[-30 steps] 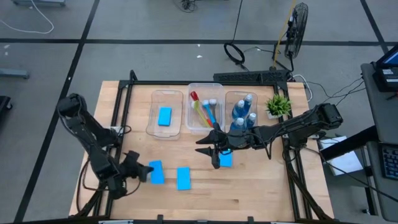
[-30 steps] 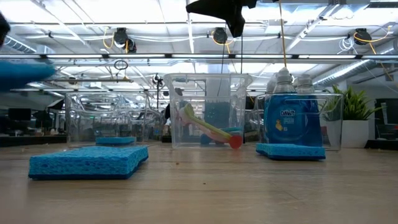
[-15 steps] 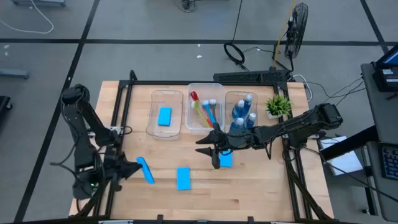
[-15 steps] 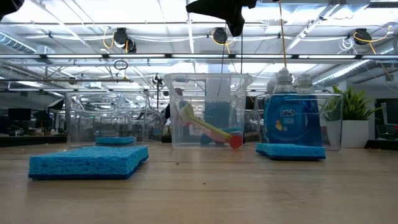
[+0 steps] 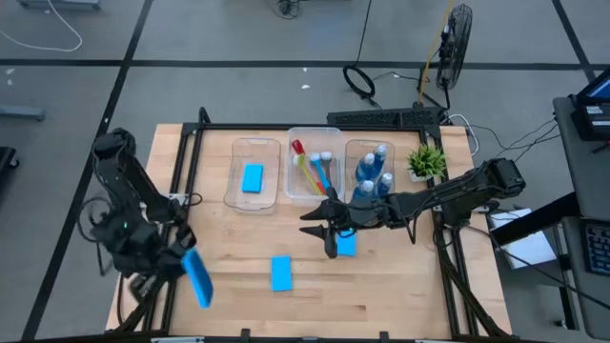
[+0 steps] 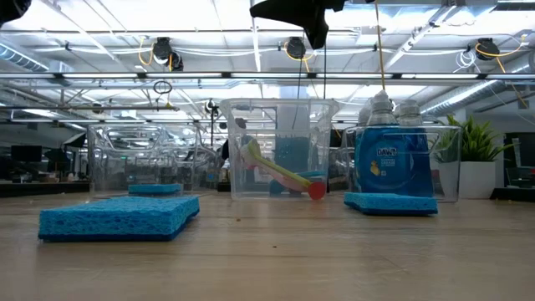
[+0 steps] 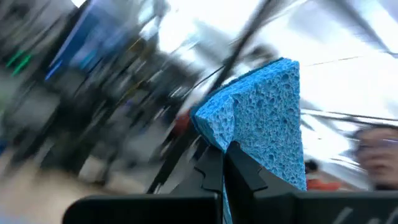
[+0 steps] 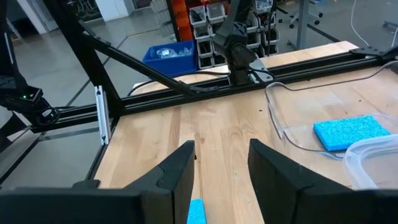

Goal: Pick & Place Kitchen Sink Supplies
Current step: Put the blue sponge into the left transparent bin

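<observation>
While the left gripper hung clenched on a blue sponge out over the table's left edge, near the front corner, the broad bare wood in front of the tubs stood open. One loose sponge lay flat on that wood, well apart from the held one. Along the table's rear sat three clear tubs: the left tub with a sponge inside, the middle tub with the brushes, the right tub with the blue bottles. A potted plant stood at the right rear corner. The right gripper hovered, fingers parted and holding nothing, just in front of the middle tub, with another sponge lying on the wood just beside it.
</observation>
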